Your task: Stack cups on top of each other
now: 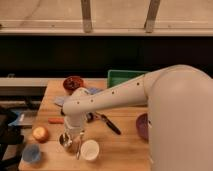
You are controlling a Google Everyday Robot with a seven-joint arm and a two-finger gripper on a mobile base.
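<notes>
The light blue cup [31, 153] stands at the front left corner of the wooden table [125, 145]. The shiny metal cup [65, 139] with a dark inside is in front of the arm, and the white cup [90, 149] stands to its right. My gripper [75, 144] hangs down from the white arm, right over or at the right side of the metal cup, between it and the white cup. The metal cup is held up in my gripper; the other two cups stand apart on the table.
A dark red bowl [73, 83] sits at the back, a green tray [122, 77] to its right, a purple bowl [143, 126] at the right edge. An orange round fruit [40, 133], a small orange piece [55, 120], and a dark utensil [110, 124] lie on the table.
</notes>
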